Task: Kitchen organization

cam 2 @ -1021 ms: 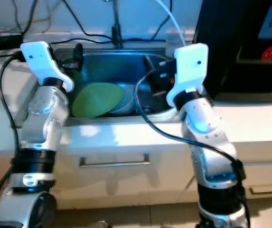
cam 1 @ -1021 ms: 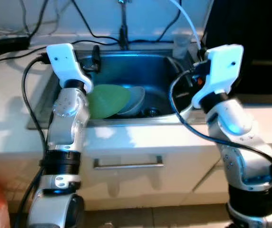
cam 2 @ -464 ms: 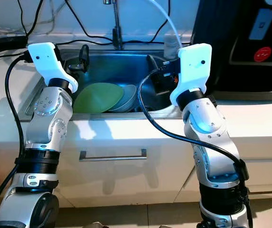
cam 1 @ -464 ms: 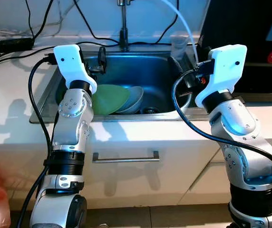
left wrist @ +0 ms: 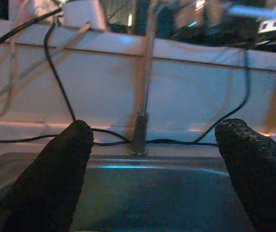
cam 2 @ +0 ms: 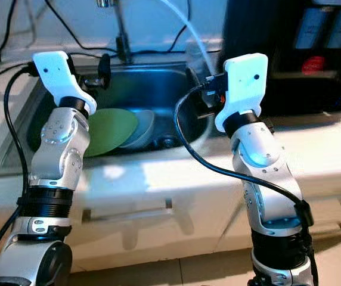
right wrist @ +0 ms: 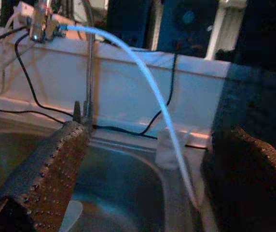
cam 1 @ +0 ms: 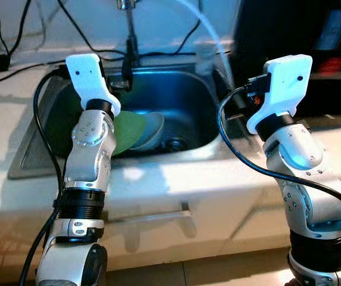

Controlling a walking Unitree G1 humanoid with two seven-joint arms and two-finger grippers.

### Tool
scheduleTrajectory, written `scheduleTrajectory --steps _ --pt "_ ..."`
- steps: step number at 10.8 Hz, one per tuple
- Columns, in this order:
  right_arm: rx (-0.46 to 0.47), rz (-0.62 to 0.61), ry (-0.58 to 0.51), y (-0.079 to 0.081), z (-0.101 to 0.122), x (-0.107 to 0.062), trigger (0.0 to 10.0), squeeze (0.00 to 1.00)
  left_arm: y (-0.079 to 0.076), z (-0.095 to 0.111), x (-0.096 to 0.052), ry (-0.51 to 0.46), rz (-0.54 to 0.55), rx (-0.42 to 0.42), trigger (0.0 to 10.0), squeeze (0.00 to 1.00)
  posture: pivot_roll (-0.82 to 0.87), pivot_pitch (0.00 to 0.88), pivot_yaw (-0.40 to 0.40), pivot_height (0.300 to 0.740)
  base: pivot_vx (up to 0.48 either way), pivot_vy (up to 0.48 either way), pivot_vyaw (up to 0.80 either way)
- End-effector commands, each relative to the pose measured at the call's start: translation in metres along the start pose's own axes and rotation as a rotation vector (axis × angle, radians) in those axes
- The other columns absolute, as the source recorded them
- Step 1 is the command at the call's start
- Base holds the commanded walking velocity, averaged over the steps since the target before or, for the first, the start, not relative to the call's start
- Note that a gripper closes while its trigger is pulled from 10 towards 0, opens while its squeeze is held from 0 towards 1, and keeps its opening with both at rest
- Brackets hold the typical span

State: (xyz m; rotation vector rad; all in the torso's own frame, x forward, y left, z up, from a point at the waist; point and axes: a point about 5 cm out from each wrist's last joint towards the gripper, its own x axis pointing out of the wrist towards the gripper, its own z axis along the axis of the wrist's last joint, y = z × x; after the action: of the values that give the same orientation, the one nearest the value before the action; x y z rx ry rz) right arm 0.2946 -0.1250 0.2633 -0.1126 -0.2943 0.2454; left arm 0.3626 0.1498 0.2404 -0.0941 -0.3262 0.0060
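A steel sink (cam 1: 185, 110) is set in the white counter before me. A green plate (cam 1: 127, 128) leans in its left part, with a pale grey dish (cam 1: 153, 127) tucked behind it. My left gripper (left wrist: 157, 130) is open and holds nothing; it hovers over the sink's back left, pointing at the faucet base (left wrist: 139, 137). At the sink's right rim my right gripper (right wrist: 152, 140) is also open and holds nothing. It faces the faucet (right wrist: 88, 92) and a white hose (right wrist: 143, 72).
A black appliance (cam 1: 295, 42) stands on the counter right of the sink. A clear cup (cam 1: 205, 55) sits at the sink's back right corner. Black cables (cam 1: 15, 65) run along the back wall. A drawer handle (cam 1: 158, 215) lies below the counter edge.
The whole picture has shifted, so the camera moved; the sink now sits further left. Both arms hold the same raised pose, grippers open. The dishes have not moved.
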Motion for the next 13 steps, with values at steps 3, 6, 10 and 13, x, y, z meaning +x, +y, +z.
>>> scheduleTrajectory --steps 3,6,10,13 --pt "0.002 0.008 -0.007 0.0012 0.002 -0.0017 10.0 0.0 -0.0018 0.0065 0.0002 -0.023 0.012 0.002 10.0 0.0 -0.07 0.049 0.017 0.74 0.0 0.0 0.0" --pt "0.001 0.006 -0.005 0.0013 0.0014 -0.0019 10.0 0.0 0.0033 0.0031 0.0026 0.007 0.054 -0.011 10.0 0.0 -0.07 0.049 0.017 0.74 0.0 0.0 0.0" --pt "0.001 0.005 -0.004 0.0007 0.001 -0.0018 10.0 0.0 0.0047 0.0 0.0028 0.035 0.063 -0.02 10.0 0.0 -0.07 0.048 0.017 0.74 0.0 0.0 0.0" --pt "0.001 0.002 -0.003 0.0006 0.0009 -0.002 10.0 0.0 0.0042 -0.0004 0.0031 0.044 0.061 -0.029 10.0 0.0 -0.07 0.05 0.018 0.74 0.0 0.21 0.0"
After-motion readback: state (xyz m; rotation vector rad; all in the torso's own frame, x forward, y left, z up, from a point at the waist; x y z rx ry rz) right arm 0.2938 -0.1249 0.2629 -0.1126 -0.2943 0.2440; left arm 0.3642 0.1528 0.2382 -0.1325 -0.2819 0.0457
